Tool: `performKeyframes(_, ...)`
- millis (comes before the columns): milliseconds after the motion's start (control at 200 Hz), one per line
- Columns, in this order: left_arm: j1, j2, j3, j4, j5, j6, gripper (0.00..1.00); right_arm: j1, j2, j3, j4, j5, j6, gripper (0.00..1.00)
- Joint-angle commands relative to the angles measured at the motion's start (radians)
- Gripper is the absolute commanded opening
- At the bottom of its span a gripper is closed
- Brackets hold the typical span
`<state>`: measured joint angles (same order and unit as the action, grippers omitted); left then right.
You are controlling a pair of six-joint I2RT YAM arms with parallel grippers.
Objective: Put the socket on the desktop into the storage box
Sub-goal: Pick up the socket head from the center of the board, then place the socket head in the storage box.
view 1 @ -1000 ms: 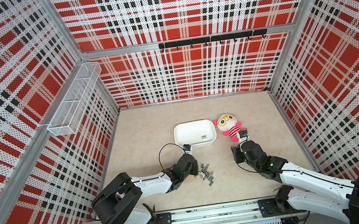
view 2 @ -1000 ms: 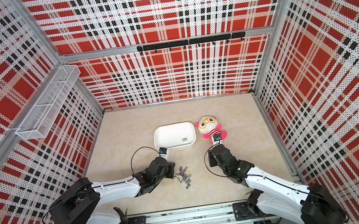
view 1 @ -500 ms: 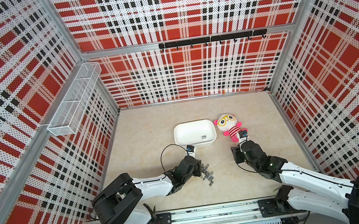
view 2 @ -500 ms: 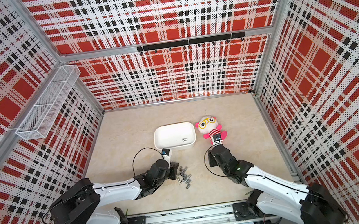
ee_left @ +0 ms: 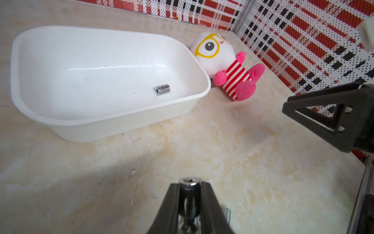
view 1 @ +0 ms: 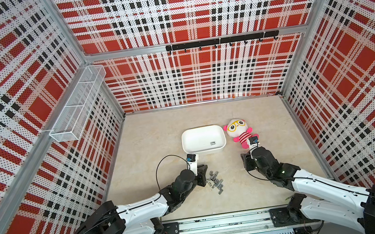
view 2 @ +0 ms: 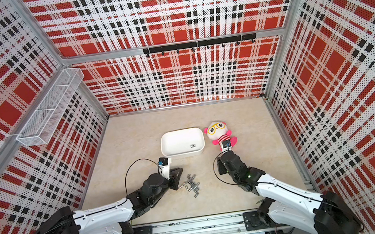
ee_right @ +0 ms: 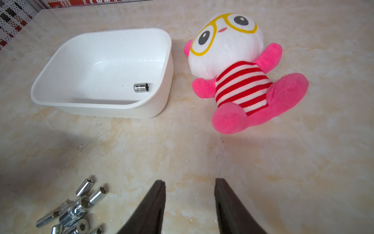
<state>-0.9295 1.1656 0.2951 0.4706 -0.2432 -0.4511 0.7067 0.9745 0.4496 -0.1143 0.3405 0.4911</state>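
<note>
Left gripper [ee_left: 189,187] sits on the near side of the storage box [view 1: 201,128], jaws pinched narrow on the held socket [ee_left: 189,181]. Only its shiny top end shows between the fingers, the rest is buried in the claw, and in both top views the arm covers it entirely. Just beside that claw, same near side of the box, the socket pile [view 1: 216,183] lies on the desktop [view 1: 158,131]. The pieces overlap, so the count is hard to make out, and the right wrist view cuts the pile off at the frame edge. Right gripper [ee_right: 189,182] is off the box's near right corner, jaws partly apart with nothing between them; it's well above the desktop. Inside the box, the boxed socket [ee_left: 162,89] lies on its side near the right-hand wall. Plush doll [view 1: 239,131] lies just beside the box's right end, legs partly hidden by the right wrist camera in the top views.
</note>
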Motion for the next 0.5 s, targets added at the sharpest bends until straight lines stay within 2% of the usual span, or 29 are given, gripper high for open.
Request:
performKeyframes(0, -0.005, -0.011, -0.002, 0.074, -0.018, 0.018, 0.00, 0.004, 0.000, 0.025, 0.002, 0.001, -0.009, 0.46)
performKeyframes(245, -0.001, -0.006, 0.031, 0.141, -0.035, -0.049, 0.00, 0.004, 0.010, 0.031, 0.002, -0.001, -0.010, 0.46)
performKeyframes(496, 0.035, 0.031, 0.113, 0.167, -0.149, -0.150, 0.00, 0.004, -0.014, 0.026, 0.001, -0.008, -0.013, 0.47)
